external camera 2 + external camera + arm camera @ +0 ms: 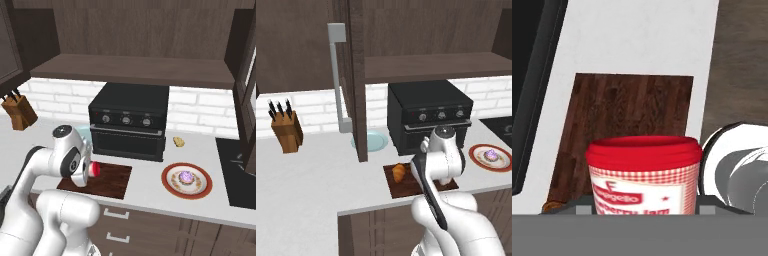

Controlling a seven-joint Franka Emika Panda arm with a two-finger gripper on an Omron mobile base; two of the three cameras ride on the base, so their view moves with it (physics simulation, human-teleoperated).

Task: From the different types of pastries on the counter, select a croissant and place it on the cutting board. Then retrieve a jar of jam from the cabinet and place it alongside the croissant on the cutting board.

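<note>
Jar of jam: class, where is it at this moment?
The jar of jam is held in the gripper above the cutting board; the right base view shows its red lid over the board's left part.

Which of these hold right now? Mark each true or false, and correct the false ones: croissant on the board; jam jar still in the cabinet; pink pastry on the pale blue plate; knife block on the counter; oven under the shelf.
1. The croissant lies on the cutting board. True.
2. The jam jar sits in the cabinet. False: it is in the pincer, above the board.
3. The pink frosted pastry sits on the pale blue plate. False: it is on a red-rimmed plate right of the board.
4. A knife block stands on the counter. True.
5. The black oven stands under the wooden shelf. True.
</note>
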